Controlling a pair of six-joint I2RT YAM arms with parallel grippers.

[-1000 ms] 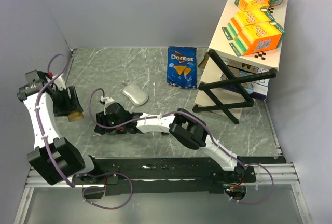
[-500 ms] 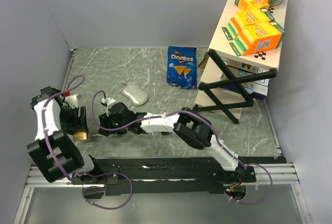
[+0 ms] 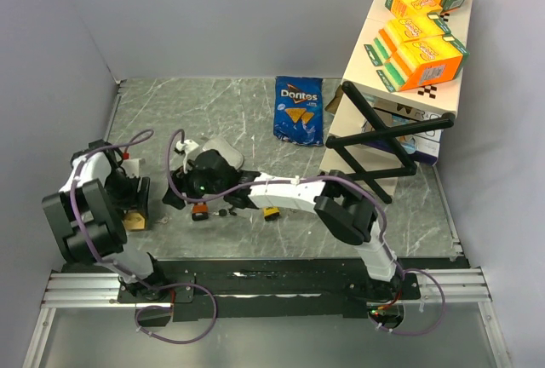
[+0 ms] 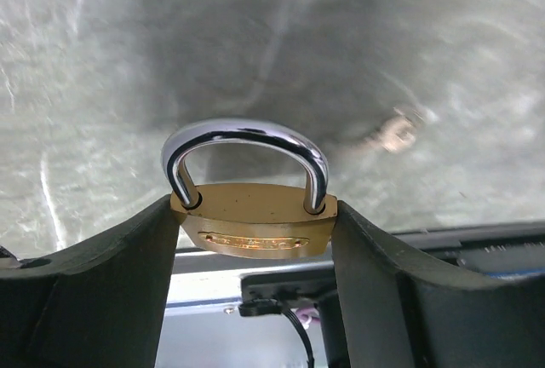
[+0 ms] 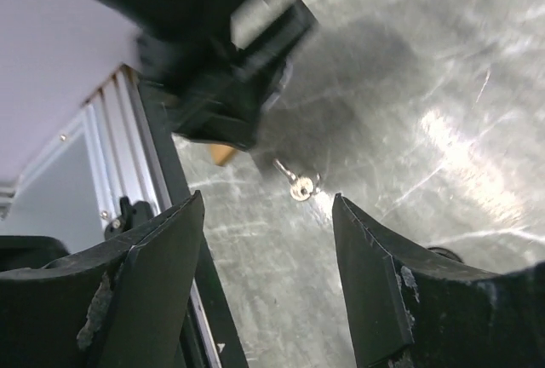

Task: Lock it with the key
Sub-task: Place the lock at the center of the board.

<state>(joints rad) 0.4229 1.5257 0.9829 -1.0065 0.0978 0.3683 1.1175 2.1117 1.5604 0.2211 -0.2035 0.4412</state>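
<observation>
A brass padlock (image 4: 253,219) with a chrome shackle, both legs down in the body, sits upright between the fingers of my left gripper (image 4: 254,210), which is shut on its two ends. From above, that gripper (image 3: 134,202) and the padlock (image 3: 132,221) are at the table's near left edge. A small silver key (image 5: 298,186) on a ring lies loose on the grey marble table, just beyond the fingertips of my right gripper (image 5: 268,202). That gripper stands open and holds nothing. The left wrist view also shows the key (image 4: 393,132) on the table, past the shackle.
A blue Doritos bag (image 3: 299,110) lies at the back centre. A white mouse (image 3: 226,148) is partly under my right arm. At the right stands a folding table (image 3: 375,70) with orange boxes (image 3: 421,36) and black crossed legs (image 3: 383,142). A metal rail (image 3: 255,281) runs along the near edge.
My left arm has moved down toward the table, carrying the padlock. My right gripper has opened and pulled back, and the key now lies on the table.
</observation>
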